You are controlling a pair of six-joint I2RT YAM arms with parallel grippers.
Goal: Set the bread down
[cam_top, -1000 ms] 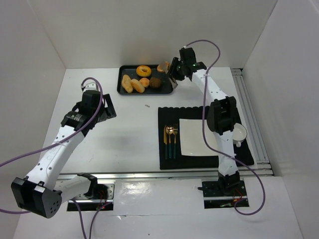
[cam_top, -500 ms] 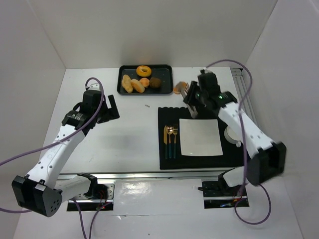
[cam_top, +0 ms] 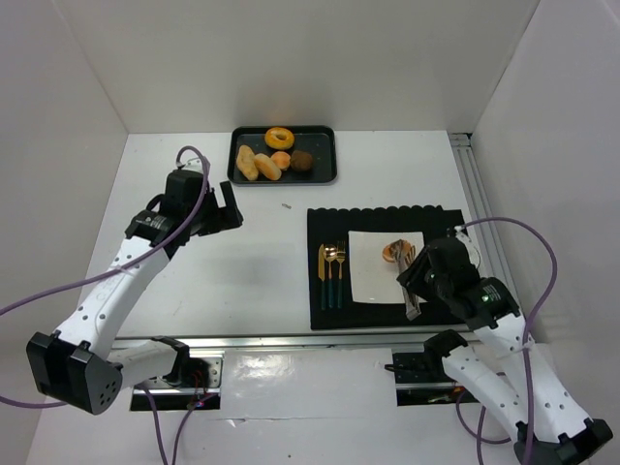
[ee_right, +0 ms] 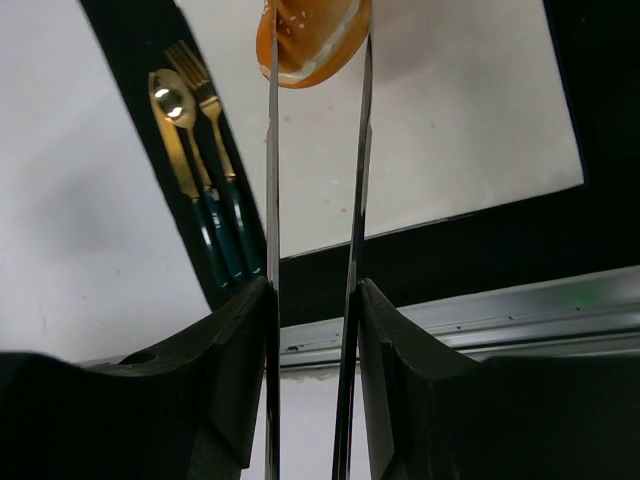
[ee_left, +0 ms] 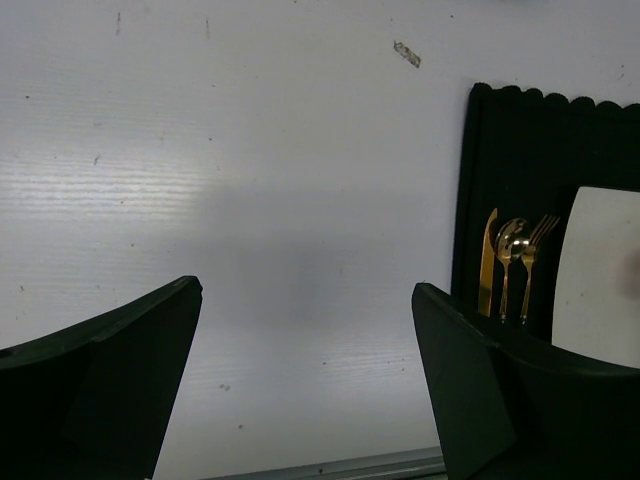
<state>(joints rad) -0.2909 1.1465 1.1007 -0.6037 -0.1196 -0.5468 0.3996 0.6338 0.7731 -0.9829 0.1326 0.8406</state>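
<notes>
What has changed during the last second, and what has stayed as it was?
The right claw, gripping tongs that pinch a bread piece, swung from beside the tray to above the white plate. The left claw, open, crept slightly toward the tray. The other breads, cutlery and mat stayed.

The bread [cam_top: 396, 252] is showing as a small round bun, orange-brown on the crust, with a paler cream band along one edge and fine specks on its surface. It is sitting pinched at its sides between the two thin metal blades of the tongs [cam_top: 411, 298], right at their tips, and is tilting slightly. It is hanging over the right-hand part of the plate [cam_top: 373, 276], toward its far edge; whether it is touching the surface is not possible to tell. The plate, white and square, is lying flat on a black placemat [cam_top: 329, 228] with nothing else on it
</notes>
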